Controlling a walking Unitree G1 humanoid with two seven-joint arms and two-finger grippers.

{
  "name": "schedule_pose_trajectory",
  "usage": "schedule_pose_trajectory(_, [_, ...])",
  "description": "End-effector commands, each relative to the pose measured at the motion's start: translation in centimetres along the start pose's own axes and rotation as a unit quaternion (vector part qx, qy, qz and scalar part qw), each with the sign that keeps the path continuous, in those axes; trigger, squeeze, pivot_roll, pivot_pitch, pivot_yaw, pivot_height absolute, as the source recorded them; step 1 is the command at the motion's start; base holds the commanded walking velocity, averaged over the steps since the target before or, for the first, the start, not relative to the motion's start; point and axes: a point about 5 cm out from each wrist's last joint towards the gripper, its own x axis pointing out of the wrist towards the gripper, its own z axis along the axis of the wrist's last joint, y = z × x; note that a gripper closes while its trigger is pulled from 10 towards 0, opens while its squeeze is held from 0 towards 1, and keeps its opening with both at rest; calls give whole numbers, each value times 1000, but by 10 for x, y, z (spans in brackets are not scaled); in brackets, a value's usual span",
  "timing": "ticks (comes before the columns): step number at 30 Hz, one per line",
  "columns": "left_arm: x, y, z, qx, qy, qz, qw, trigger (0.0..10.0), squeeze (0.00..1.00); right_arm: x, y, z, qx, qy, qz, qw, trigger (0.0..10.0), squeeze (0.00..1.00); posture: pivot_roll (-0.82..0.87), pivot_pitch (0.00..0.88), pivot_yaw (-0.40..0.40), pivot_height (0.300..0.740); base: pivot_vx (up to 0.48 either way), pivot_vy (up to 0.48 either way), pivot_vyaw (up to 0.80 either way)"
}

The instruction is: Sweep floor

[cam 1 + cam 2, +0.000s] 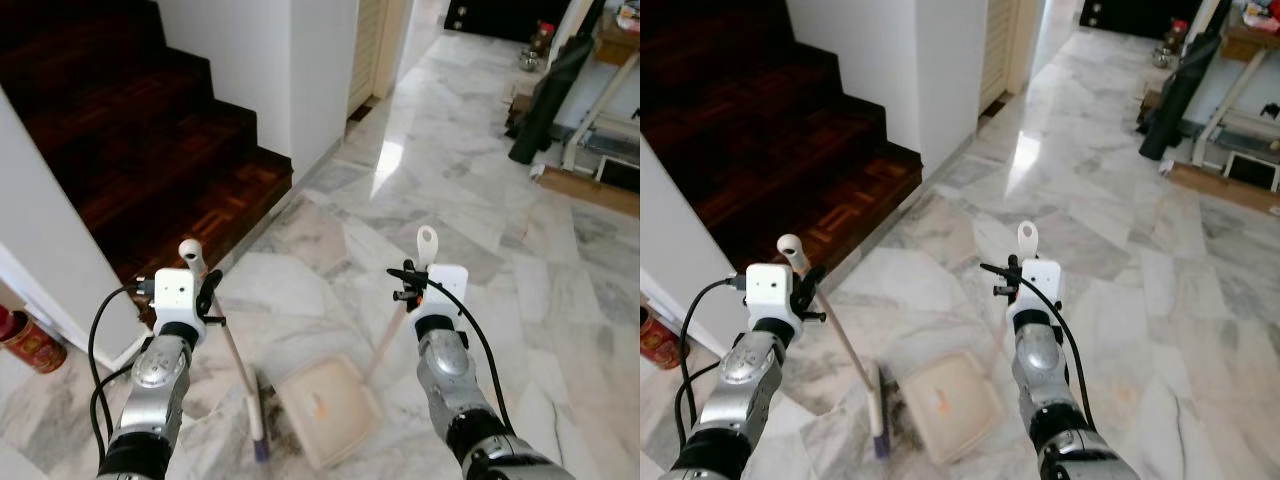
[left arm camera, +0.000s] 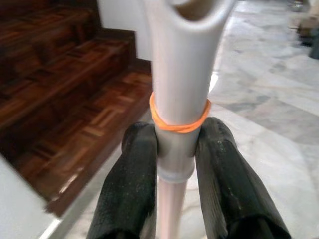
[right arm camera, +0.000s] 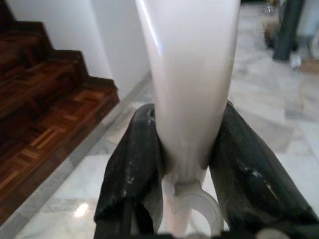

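Where marble floor ends, wooden stairs.

You stand on a glossy grey-veined white marble floor with a bright glare patch near the corridor. To your left, dark parquet wooden stairs climb beside a plain white wall. A red patterned tin, possibly a drum, sits lower left.
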Motion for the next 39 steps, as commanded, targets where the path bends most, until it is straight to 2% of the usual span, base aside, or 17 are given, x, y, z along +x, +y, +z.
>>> schedule_pose_trajectory(1, [2, 3, 9, 9, -20, 0, 1000, 10000, 0, 6, -4, 12, -8, -26, -4, 1000, 10000, 0, 38, 65, -16, 740, 300, 0, 0])
schedule_pose_trajectory(39, [2, 1, 8, 5, -17, -1, 1000, 10000, 0, 5, -4, 11, -7, -22, 0, 1000, 10000, 0, 37, 78, -21, 740, 297, 0, 0])
